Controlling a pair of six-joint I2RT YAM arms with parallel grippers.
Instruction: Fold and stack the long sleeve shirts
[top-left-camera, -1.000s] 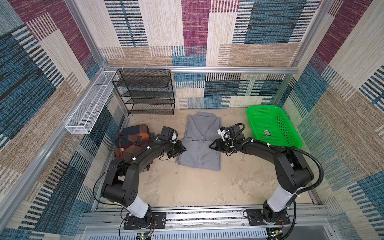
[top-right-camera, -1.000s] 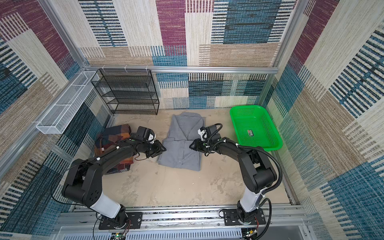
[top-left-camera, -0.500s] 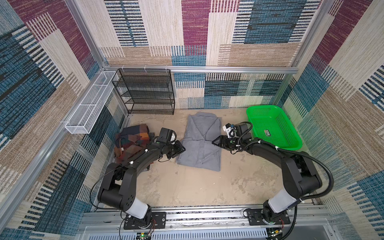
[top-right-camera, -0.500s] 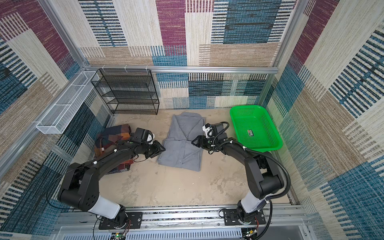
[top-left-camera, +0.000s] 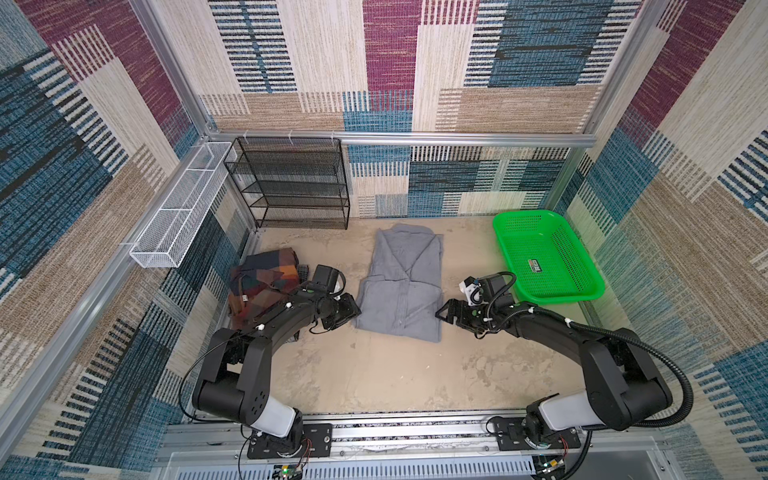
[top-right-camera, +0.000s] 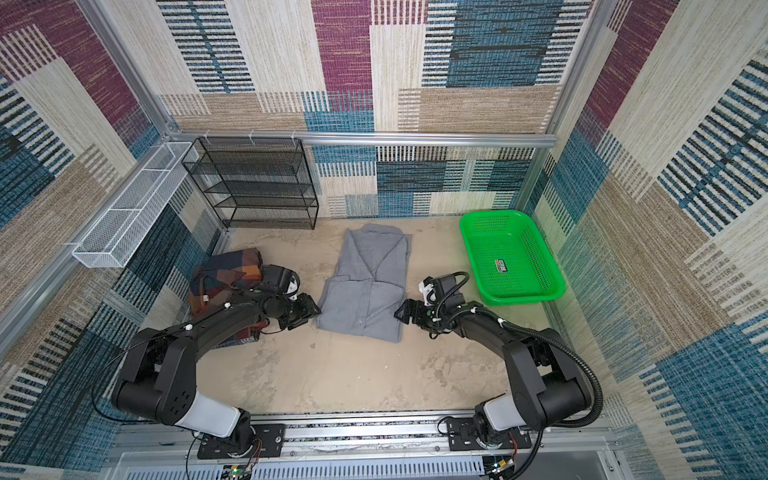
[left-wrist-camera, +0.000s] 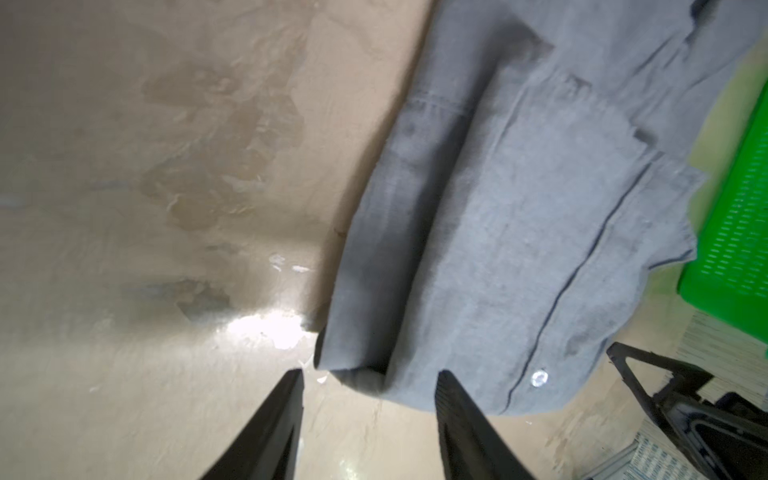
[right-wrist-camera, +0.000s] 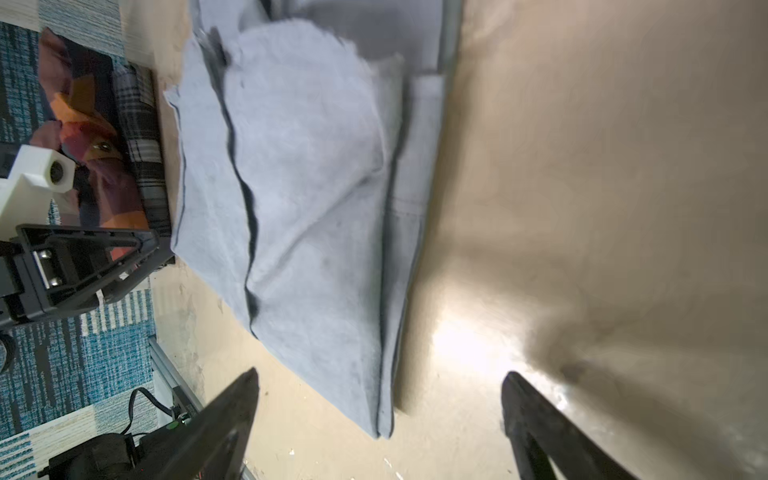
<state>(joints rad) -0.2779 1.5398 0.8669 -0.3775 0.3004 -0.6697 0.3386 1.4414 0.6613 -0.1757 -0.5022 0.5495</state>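
Green plastic mesh basket (top-left-camera: 584, 259) holds one sticker (top-left-camera: 535, 266); I see gray cloth shirt (top-left-camera: 403, 286) between half-open left gripper (top-left-camera: 352, 309) and right gripper (top-left-camera: 440, 312).

Gray shirt (top-left-camera: 401, 282) lies folded flat mid-table; plaid shirt (top-left-camera: 259, 282) bunched left.

The gray shirt (top-left-camera: 401, 286) is covering the middle of the table (top-left-camera: 374, 374). The left gripper (top-left-camera: 353, 309) and the right gripper (top-left-camera: 442, 312), both with jaws apart and empty, are filling the narrow strips just beside it. The plaid shirt (top-left-camera: 262, 286) is blocking the left edge, the black wire rack (top-left-camera: 291, 183) the back left corner, and the green mesh basket (top-left-camera: 540, 245) the back right corner. The front half is lying bare.
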